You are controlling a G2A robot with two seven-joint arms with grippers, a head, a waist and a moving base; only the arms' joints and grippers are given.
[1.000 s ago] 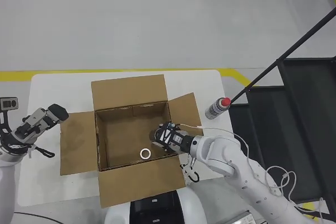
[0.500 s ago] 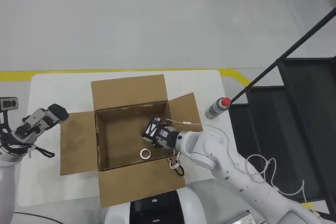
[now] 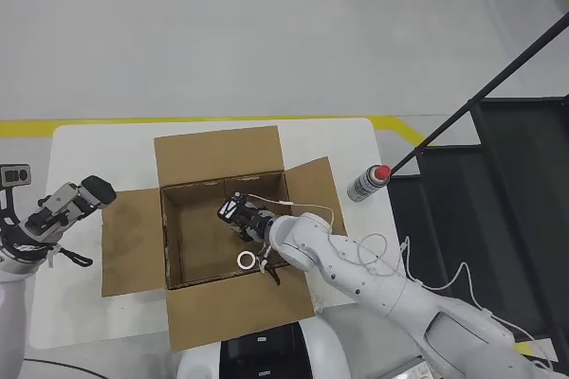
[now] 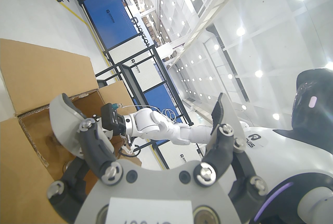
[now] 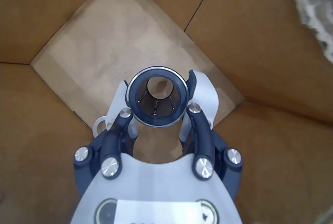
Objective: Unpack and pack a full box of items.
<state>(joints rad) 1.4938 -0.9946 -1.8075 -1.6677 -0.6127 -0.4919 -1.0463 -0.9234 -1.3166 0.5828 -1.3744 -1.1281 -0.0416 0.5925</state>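
An open cardboard box (image 3: 218, 152) sits in the middle of the white table (image 3: 95, 313). My right gripper (image 3: 235, 210) is down inside it, shut on a short dark-rimmed metal cylinder (image 5: 157, 96) with a hollow bore, held above the box floor (image 5: 117, 40). A small white ring (image 3: 247, 259) lies on the box floor near the front wall, and the white ring (image 5: 100, 127) is partly hidden behind a finger. My left gripper (image 3: 71, 204) is at the table's left edge, outside the box (image 4: 39, 79). That left gripper (image 4: 140, 108) is open and holds nothing.
A spray can with a red cap (image 3: 368, 183) stands on the table right of the box. The box's four flaps are folded outward. A dark metal stair frame (image 3: 512, 171) stands beyond the table's right side.
My right arm has carried the cylinder leftward from the box's right wall toward its middle and slightly toward the back. The left arm has kept still.
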